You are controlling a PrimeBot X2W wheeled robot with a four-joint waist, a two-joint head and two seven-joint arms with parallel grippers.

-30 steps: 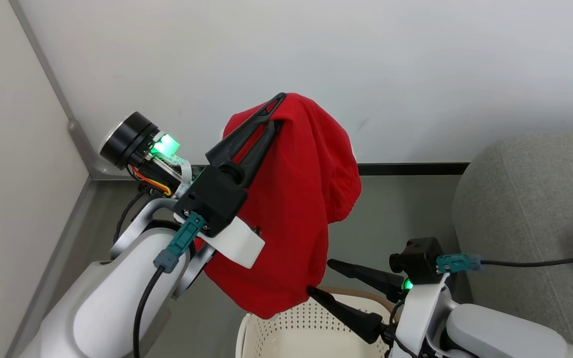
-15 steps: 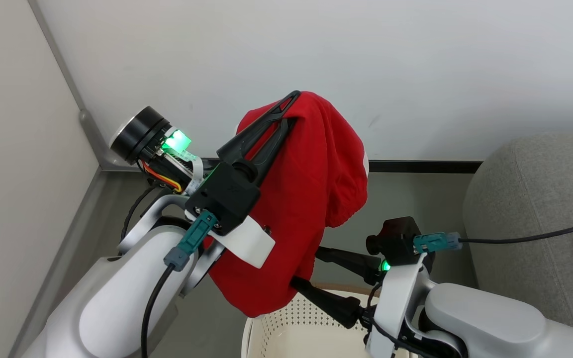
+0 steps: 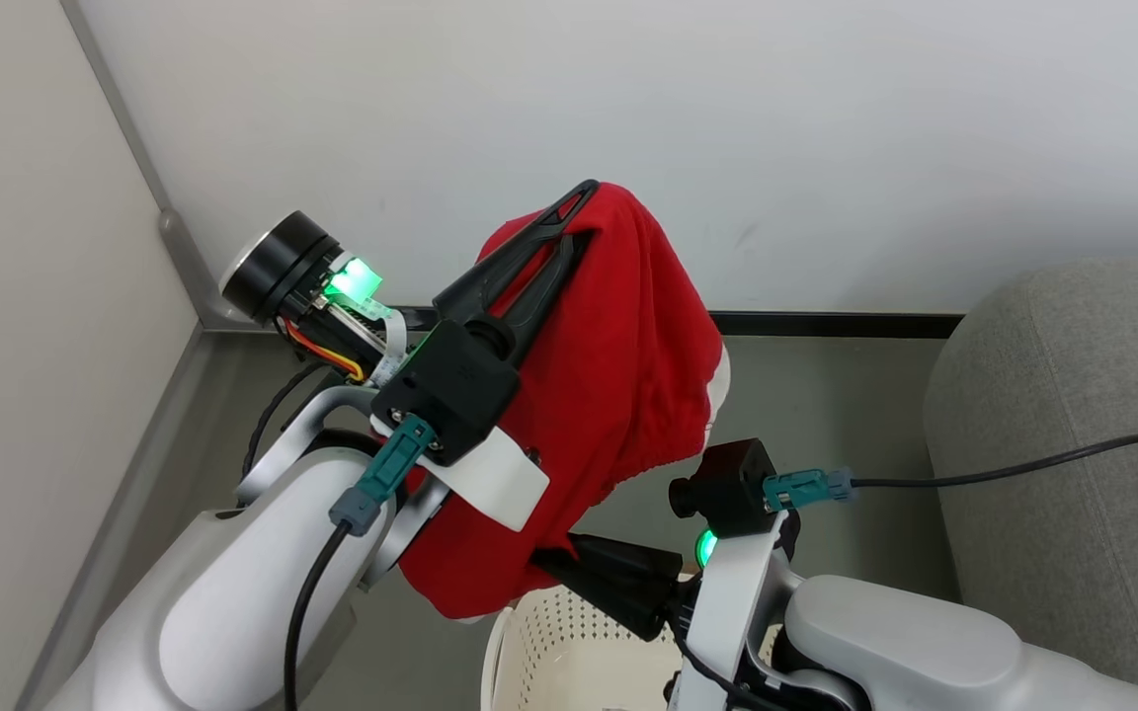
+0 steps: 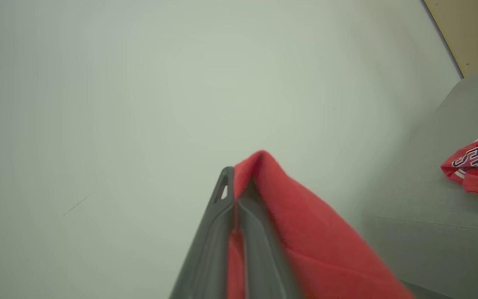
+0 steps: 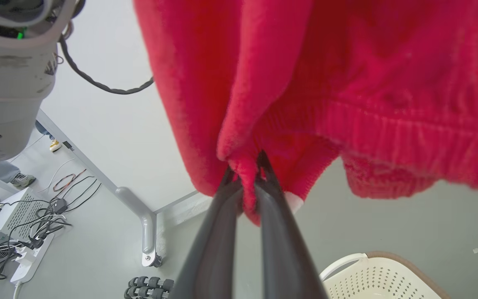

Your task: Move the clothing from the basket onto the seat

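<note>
While my left gripper [image 3: 577,212] pinches the red jersey [image 3: 628,346] high at 12 o'clock and my right gripper [image 5: 245,172] clamps its lower fold, it hangs over the basket [image 3: 529,642]. The other jersey [image 4: 477,166] lies on the seat [image 3: 1053,395] at 3 o'clock, so I judge this one is left to carry.

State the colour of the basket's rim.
Brown; the basket rim shows best in the right wrist view.
</note>
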